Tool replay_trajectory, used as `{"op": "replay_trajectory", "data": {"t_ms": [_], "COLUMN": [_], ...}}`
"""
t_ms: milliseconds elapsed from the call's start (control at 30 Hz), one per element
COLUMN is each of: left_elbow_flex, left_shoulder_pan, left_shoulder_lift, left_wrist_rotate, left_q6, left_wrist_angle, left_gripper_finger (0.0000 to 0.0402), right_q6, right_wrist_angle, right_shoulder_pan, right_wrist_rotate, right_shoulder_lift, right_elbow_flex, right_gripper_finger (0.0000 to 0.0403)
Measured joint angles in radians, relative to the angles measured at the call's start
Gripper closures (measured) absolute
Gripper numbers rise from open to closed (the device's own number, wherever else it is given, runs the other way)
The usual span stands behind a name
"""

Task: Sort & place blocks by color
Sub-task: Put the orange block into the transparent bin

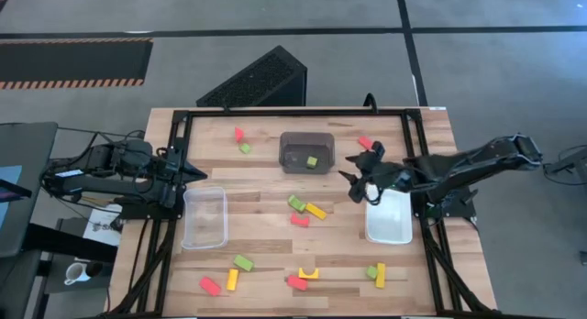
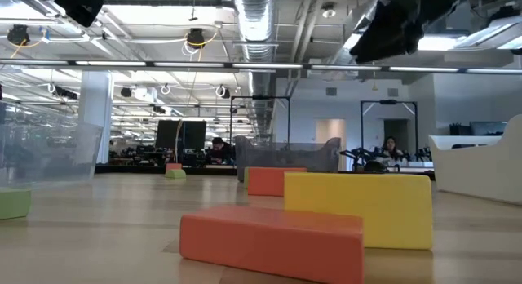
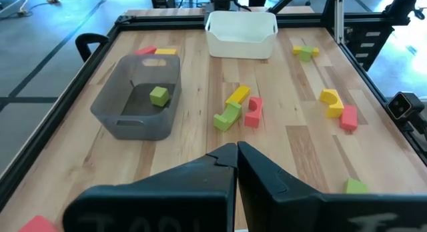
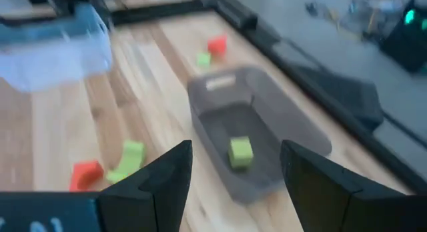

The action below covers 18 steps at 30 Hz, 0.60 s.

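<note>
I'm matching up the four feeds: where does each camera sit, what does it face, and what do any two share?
High view: overhead, straight down on the table; both arms show.
Low view: tabletop level, facing red block and yellow block; an arm hangs above.
Left wrist view: behind shut left gripper, facing the white bin.
Right wrist view: behind open right gripper, facing the grey bin.
Both wrist views share the green cube in the grey bin.

One block (image 1: 312,160) in the middle bin (image 1: 306,139) — others scattered around
</note>
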State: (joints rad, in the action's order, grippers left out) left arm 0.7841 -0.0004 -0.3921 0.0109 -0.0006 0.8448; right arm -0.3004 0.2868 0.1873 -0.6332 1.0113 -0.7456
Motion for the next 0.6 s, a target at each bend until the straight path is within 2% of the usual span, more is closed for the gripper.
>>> {"op": "replay_trajectory", "data": {"t_ms": [233,433,533,600], "left_elbow_flex": [0.0,0.0,0.0,-0.007], "left_shoulder_pan": [0.0,0.0,0.0,0.0], "left_shoulder_lift": [0.0,-0.001,-0.001,-0.005], "left_wrist_rotate": [0.004,0.055,0.053,0.058], "left_q6": [0.019,0.087,0.015,-0.051], "left_wrist_angle": [0.004,0.003,-0.009,-0.091], "left_gripper_finger": [0.0401,0.0401,0.0401,0.0401], "right_q6": [0.124,0.211,0.23,0.24], "right_wrist_angle": [-0.122,-0.152,-0.143,-0.123], "right_shoulder_pan": [0.082,0.107,0.107,0.107], "right_wrist_rotate": [0.001,-0.026,-0.021,-0.02], "right_shoulder_lift": [-0.084,-0.099,-0.096,-0.089], "right_elbow_flex": [0.0,0.0,0.0,0.0], "right_gripper_finger": [0.0155,0.0155,0.0155,0.0155]}}
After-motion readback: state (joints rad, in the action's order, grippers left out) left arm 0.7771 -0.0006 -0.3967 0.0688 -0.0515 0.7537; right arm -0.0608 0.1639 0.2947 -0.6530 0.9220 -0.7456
